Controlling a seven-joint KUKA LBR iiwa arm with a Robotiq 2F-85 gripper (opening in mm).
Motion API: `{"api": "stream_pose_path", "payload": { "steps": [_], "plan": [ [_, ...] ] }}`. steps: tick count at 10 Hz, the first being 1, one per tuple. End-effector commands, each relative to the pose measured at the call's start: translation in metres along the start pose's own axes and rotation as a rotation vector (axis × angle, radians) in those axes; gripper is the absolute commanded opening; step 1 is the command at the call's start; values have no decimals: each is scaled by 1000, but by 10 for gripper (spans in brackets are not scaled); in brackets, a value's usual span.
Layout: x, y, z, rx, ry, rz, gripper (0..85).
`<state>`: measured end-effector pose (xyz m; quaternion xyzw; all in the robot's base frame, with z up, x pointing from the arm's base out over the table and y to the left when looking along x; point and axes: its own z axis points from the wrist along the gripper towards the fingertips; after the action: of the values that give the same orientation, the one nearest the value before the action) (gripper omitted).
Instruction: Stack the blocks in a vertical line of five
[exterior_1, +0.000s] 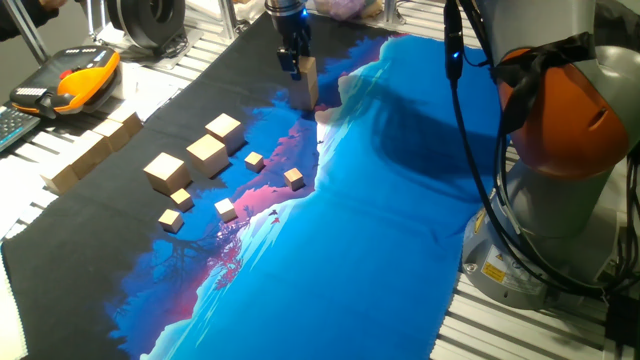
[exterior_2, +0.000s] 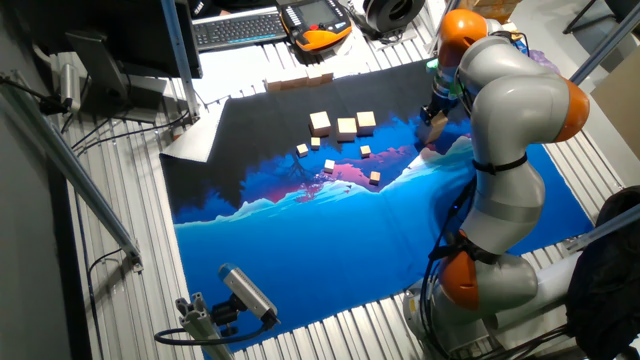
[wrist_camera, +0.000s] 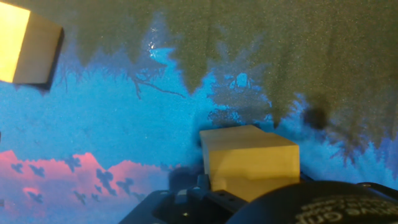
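I see the gripper (exterior_1: 296, 68) at top centre, apparently clamped on the upper block (exterior_1: 306, 75) of a two-block stack; three blocks (exterior_1: 207, 154) left. No legible writing.

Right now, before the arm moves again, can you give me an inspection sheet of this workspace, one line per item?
Surface: printed cloth, blue and black, over a slatted table.
Job's things: two blocks stacked under the tool; three blocks loose in a row.
Clutter: five tiny cubes; a row of wooden blocks at the cloth's edge.
Tool: at the stack's top block; shut on it.
Cables: black bundle along the arm.
Surroundings: orange handheld controller, keyboard.
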<state>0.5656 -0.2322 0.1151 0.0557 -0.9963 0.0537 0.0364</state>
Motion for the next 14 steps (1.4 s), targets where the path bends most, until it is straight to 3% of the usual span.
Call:
{"api": "stream_pose_path", "payload": {
  "steps": [1,6,9,11,12,14],
  "plan": [
    [0,0,0,1,-3,2,680],
    [-1,-1,-2,10,-5,15,680],
    [-7,-2,-15,31,7,18,680],
    [-15,-4,-33,28,30,10,680],
    [-23,2,-44,31,36,21,680],
    [-42,22,-54,-4,31,38,680]
  ]
}}
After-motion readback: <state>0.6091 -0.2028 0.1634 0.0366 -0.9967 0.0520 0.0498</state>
